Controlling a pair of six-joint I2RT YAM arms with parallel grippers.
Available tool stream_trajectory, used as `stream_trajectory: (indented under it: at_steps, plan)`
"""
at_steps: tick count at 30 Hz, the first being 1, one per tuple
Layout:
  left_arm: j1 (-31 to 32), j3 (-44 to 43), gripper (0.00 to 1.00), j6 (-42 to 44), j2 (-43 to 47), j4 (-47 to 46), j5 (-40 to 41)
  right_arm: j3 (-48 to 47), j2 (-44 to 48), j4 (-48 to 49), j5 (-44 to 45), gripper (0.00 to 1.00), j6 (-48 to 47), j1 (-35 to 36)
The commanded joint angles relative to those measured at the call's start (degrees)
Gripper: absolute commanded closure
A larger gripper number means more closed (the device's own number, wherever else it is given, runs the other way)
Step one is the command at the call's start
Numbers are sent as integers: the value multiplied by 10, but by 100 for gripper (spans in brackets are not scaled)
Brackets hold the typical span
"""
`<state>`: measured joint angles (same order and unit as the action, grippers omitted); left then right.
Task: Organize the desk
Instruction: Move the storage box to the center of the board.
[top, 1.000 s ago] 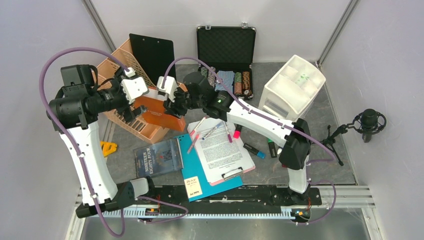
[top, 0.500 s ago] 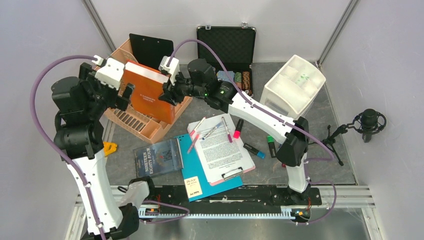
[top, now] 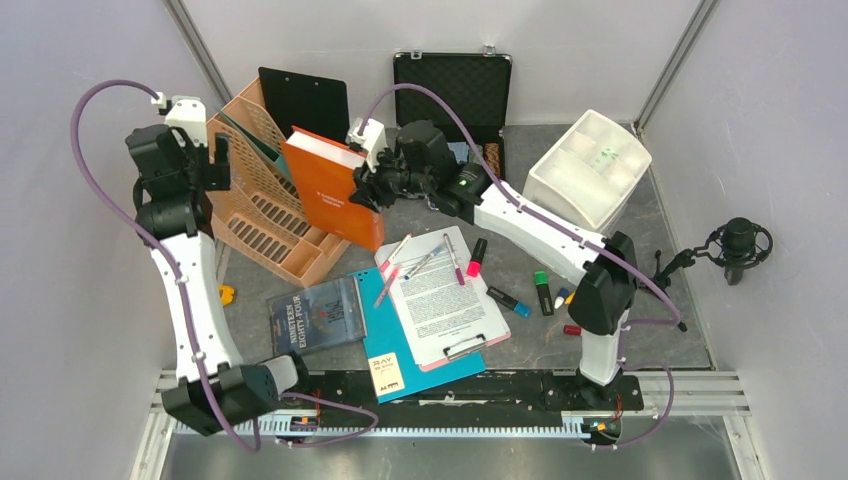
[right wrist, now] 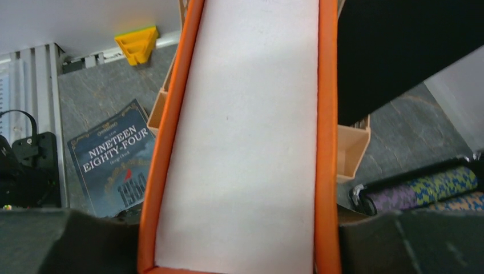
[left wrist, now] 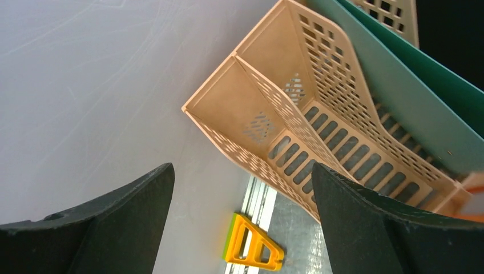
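Bench (top: 530,345), dark grey and walled in pale grey, lies beneath both arms. Left tool (left wrist: 240,171), jaws spread wide and empty, hangs above the peach file rack (top: 265,215) by the left wall. Right tool (top: 367,185) clamps a tilted orange book (top: 335,190) at the rack's right side.

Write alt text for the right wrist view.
An orange-covered book, page edges facing the camera, fills the frame, clamped in the right pincer. Behind it, a Nineteen Eighty-Four book lies on the desk.
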<state>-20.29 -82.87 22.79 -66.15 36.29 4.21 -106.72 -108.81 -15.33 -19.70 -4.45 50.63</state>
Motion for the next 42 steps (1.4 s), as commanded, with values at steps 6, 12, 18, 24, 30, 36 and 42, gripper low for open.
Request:
stream_trajectory:
  at_steps: [6, 12, 18, 24, 30, 36, 42]
  plan:
    - [-49, -40, 6, -55, -103, -120, 19, 71, 99, 14, -32, 100, -26, -18]
    - [-78, -56, 5, -33, -140, -125, -21, 108, 123, 1, -34, 100, -33, -21]
    - [-81, -56, 5, -5, -153, -129, -21, 130, 134, -7, -34, 100, -33, -21]
    - [-85, 17, 9, -30, -120, -192, -13, 152, 142, -6, -36, 100, -28, -22]
    - [-87, 126, 11, -85, -82, -289, 8, 168, 150, -4, -30, 100, -30, -23]
    - [-93, 167, 9, -121, -90, -351, 29, 180, 152, -5, -30, 100, -31, -25]
    - [-98, 167, 8, -143, -116, -361, 38, 192, 153, -1, -31, 100, -32, -29]
